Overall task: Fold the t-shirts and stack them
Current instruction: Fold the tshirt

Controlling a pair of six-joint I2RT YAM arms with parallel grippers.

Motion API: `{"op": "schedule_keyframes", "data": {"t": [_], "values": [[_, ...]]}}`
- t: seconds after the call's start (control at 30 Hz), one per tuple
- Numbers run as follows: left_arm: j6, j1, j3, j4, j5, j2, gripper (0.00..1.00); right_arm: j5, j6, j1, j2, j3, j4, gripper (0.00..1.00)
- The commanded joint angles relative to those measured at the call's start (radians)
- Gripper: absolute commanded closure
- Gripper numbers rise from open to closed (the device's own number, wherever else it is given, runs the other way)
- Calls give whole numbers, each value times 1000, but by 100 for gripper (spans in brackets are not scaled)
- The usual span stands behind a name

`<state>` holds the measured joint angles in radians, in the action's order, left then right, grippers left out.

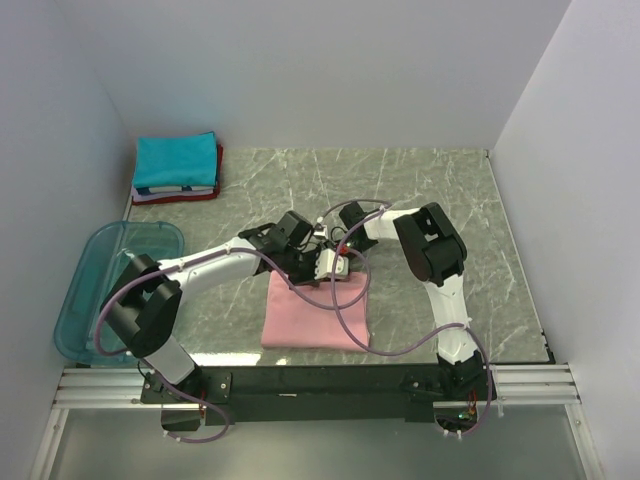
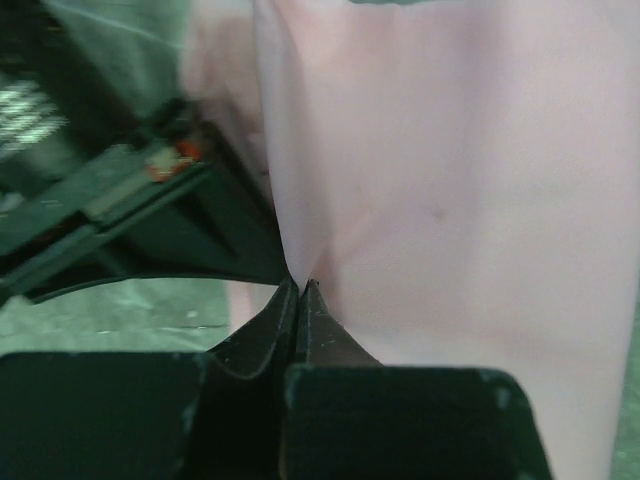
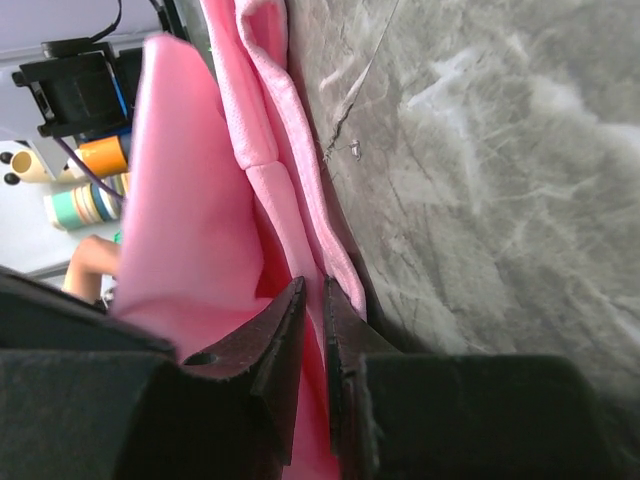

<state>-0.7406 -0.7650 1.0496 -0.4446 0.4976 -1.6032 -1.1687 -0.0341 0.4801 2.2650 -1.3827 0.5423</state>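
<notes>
Both arms bend inward to meet at mid-frame, left pincer (image 2: 302, 285) and right pincer (image 3: 312, 287) each clamped narrowly on the upper edge of the pink t-shirt (image 1: 316, 318).

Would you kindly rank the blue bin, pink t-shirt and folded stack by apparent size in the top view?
1. blue bin
2. pink t-shirt
3. folded stack; farther away, so this ranking is unsure

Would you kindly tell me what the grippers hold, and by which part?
The left gripper and right gripper pinch the pink t-shirt at its far edge.
</notes>
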Motion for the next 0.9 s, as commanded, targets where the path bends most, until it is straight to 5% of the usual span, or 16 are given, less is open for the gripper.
{"op": "schedule_keyframes", "data": {"t": [0.0, 0.6, 0.87], "values": [[-37, 30, 69, 49, -10, -21, 100, 15, 26, 9, 18, -6, 4, 80], [-78, 61, 36, 159, -70, -67, 97, 104, 82, 11, -24, -48, 68, 77], [-59, 62, 38, 135, -91, 0, 63, 364, 143, 9, -93, -177, 183, 62]]}}
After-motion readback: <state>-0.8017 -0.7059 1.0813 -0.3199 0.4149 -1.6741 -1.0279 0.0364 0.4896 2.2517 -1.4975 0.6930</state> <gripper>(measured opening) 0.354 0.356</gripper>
